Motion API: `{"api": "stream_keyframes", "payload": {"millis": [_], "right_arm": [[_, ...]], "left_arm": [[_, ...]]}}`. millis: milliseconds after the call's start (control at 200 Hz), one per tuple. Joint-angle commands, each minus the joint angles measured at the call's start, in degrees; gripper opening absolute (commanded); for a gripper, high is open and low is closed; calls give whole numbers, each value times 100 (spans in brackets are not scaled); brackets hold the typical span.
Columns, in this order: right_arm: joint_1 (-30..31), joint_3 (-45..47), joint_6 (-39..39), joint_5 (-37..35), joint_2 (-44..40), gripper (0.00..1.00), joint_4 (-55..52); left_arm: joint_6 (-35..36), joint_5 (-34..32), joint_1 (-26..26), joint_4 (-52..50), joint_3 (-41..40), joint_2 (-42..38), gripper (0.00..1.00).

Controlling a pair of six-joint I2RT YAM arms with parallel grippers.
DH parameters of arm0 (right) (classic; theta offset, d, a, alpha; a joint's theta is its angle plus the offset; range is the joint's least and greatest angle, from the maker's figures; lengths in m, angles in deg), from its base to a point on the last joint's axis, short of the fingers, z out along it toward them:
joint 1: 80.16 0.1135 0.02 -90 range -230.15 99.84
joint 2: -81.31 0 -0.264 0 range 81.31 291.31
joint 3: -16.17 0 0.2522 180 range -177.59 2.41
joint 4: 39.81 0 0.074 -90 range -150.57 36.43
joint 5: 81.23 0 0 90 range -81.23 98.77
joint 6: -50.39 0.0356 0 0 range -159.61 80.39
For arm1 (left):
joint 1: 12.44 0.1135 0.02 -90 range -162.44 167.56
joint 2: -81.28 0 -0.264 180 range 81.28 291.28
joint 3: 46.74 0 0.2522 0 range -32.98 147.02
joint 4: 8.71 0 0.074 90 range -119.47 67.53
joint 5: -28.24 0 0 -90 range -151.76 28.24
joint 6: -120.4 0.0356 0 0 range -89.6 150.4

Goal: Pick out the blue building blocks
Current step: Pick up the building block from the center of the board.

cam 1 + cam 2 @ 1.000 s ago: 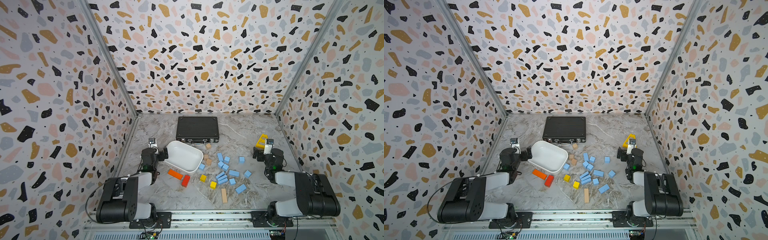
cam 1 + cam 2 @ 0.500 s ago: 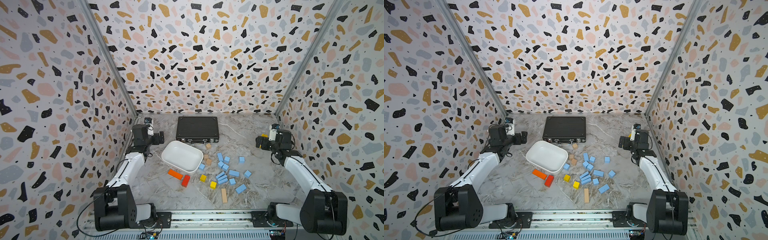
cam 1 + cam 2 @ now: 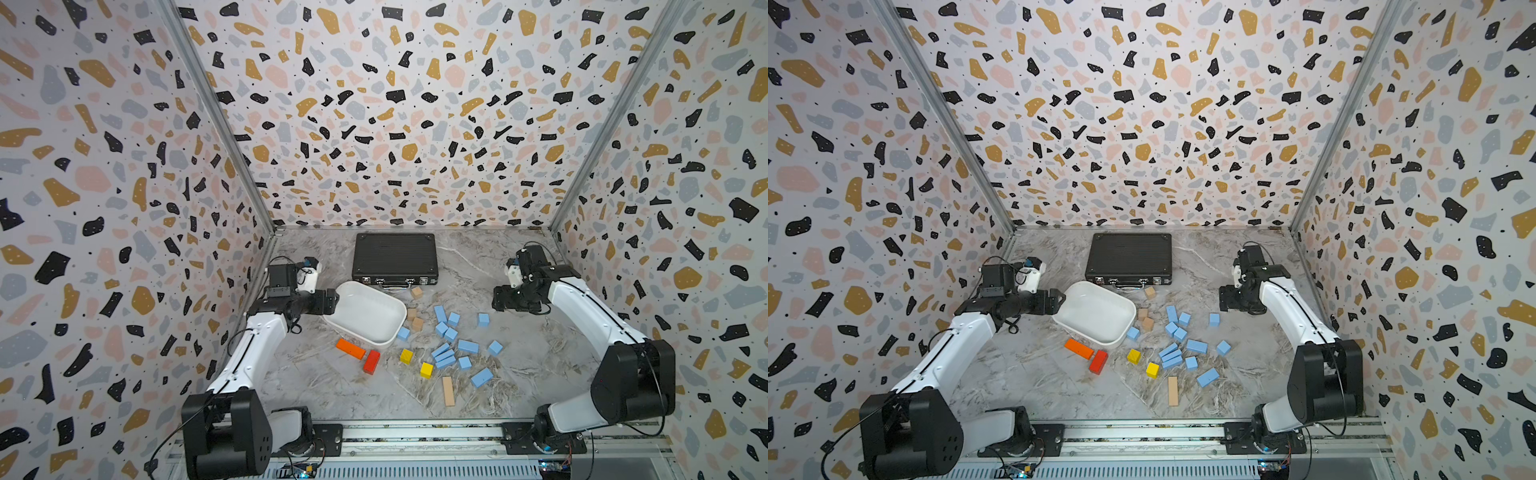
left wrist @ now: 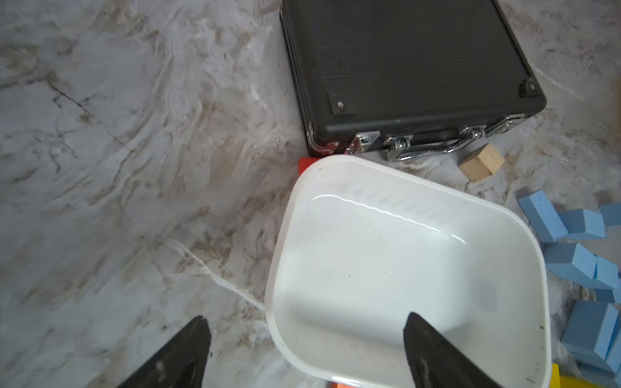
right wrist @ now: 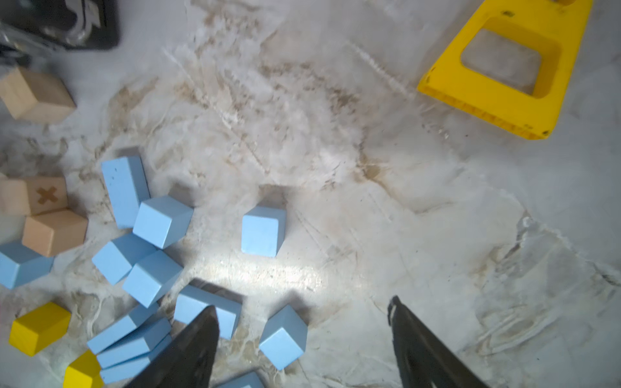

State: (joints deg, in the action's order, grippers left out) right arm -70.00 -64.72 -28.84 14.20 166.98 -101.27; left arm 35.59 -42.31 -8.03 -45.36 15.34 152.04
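Blue building blocks (image 3: 468, 346) – loose scatter on the marble table (image 3: 316, 386), lower centre-right in both top views (image 3: 1196, 345), none of them held. Cubes and longer bars mixed; several bars lie touching in a fan near the middle of the scatter. One cube (image 5: 262, 230) stands apart from the rest in the right wrist view.

Left gripper (image 3: 332, 300) – centre-left of frame, at the left rim of the white tray (image 3: 361, 338). Jaws wide apart, nothing between them; in the left wrist view (image 4: 305, 317) one finger hangs over the tray, its mate over bare table. Nothing lies in the tray.

Right gripper (image 3: 500, 299) – centre-right of frame, near the upper right edge of the scatter, jaws spread, holding nothing (image 5: 302, 304).

Among the blue: two yellow cubes (image 3: 406, 356), tan blocks (image 3: 417, 292). Orange block (image 3: 351, 348) and red block (image 3: 371, 361) sit just below the tray. Black case (image 3: 395, 257) lies shut above it.
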Motion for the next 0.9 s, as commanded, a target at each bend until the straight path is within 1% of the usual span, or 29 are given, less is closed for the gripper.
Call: {"api": "stream_keyframes", "payload": {"millis": [0, 45, 235, 340, 506, 626, 686, 896], "right_arm": [[217, -253, 190, -166, 254, 75, -514], [254, -278, 237, -123, 378, 71, -473], [327, -451, 393, 203, 986, 63, -254], [434, -550, 463, 240, 1262, 63, -164], [493, -590, 484, 66, 1610, 63, -37], [497, -605, 466, 0, 1774, 60, 151], [497, -668, 466, 59, 1853, 59, 147], [513, -713, 384, -29, 2036, 55, 112]], "left_arm": [[53, 43, 8, 150, -58, -21, 90], [37, -24, 8, 171, -52, 10, 90], [7, -28, 8, 198, -94, 34, 91], [2, -13, 15, 195, -103, 25, 91], [3, 38, 18, 195, -123, 25, 91], [-10, 183, 17, 205, -172, -7, 92], [-2, 251, 17, 206, -191, -10, 94], [47, 148, 17, 184, -171, -10, 94]]}}
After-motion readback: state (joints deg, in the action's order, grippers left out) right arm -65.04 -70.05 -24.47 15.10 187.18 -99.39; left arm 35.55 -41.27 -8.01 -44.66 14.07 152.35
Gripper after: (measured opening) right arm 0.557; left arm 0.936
